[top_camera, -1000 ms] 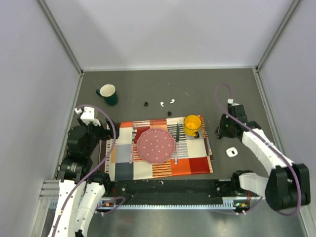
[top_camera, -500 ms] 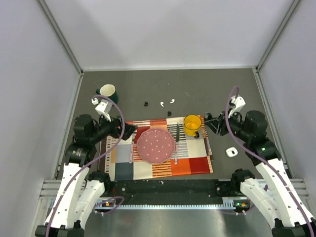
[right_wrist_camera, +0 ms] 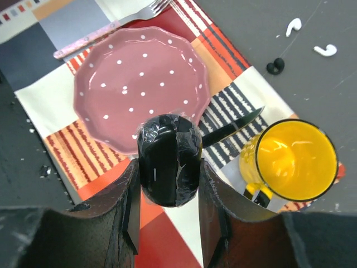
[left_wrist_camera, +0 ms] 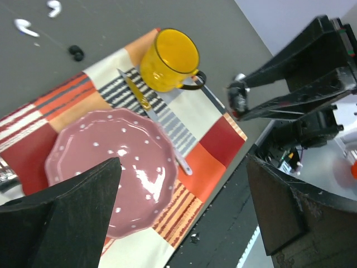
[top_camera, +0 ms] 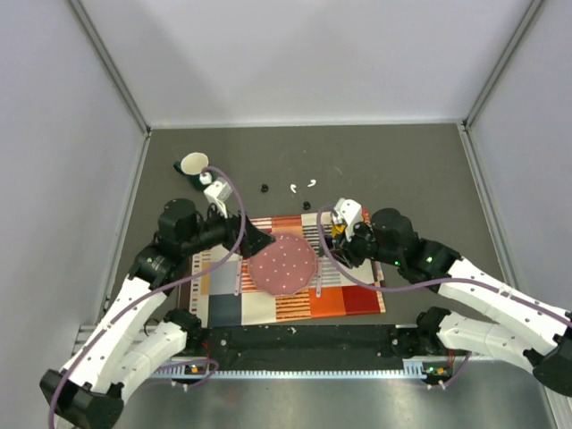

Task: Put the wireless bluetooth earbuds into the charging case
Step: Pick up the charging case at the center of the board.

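- White earbuds (top_camera: 293,189), top view: side by side beyond the placemat (top_camera: 357,299), ahead of both arms; charging case unseen.
- Left wrist: left gripper (left_wrist_camera: 181,167) fingers apart, empty; earbuds upper left.
- Right wrist: right gripper (right_wrist_camera: 169,159) fingertips holding a black object; earbuds upper right.

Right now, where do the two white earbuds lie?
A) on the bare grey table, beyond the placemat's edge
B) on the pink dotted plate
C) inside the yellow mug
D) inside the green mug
A: in the right wrist view both white earbuds lie on the grey table past the checked placemat, near a small black bit, clear of the pink plate and the yellow mug.
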`<state>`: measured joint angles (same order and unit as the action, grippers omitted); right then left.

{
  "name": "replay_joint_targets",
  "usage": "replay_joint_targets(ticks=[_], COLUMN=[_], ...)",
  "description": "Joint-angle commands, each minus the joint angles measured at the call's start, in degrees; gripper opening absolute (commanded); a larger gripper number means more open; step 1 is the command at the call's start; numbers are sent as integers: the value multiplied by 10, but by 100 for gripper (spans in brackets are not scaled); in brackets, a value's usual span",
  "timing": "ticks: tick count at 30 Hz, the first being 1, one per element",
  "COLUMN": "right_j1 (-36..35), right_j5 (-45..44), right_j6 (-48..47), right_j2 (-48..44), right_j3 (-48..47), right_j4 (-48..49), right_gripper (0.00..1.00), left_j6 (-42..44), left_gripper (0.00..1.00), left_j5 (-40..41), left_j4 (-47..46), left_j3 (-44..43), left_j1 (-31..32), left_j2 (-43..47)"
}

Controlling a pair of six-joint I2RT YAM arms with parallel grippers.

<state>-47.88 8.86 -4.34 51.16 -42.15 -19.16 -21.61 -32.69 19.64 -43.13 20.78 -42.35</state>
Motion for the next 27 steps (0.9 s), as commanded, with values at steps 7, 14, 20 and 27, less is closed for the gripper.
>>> replay_joint_targets(ticks=[7, 14, 20, 27], right_j1=[-76, -80, -80, -80], right_j5=[-68, -52, -46, -39], right_j6=[-83, -82, -82, -82], right_j2=[11, 13, 16, 13], right_j3=[-25, -28, -23, -16], right_j4=[127, 127, 133, 145], right_gripper=[0, 0, 0, 0], left_j6=[-61, -102, -116, -116], left_gripper=[98, 93, 88, 66], left_j5=[126, 158, 171, 172], left_j4=[-81, -162, -185, -192], left_j3=[-36, -40, -60, -78], left_j1=[145, 206, 240, 264], left_j2=[-82, -134, -177, -218])
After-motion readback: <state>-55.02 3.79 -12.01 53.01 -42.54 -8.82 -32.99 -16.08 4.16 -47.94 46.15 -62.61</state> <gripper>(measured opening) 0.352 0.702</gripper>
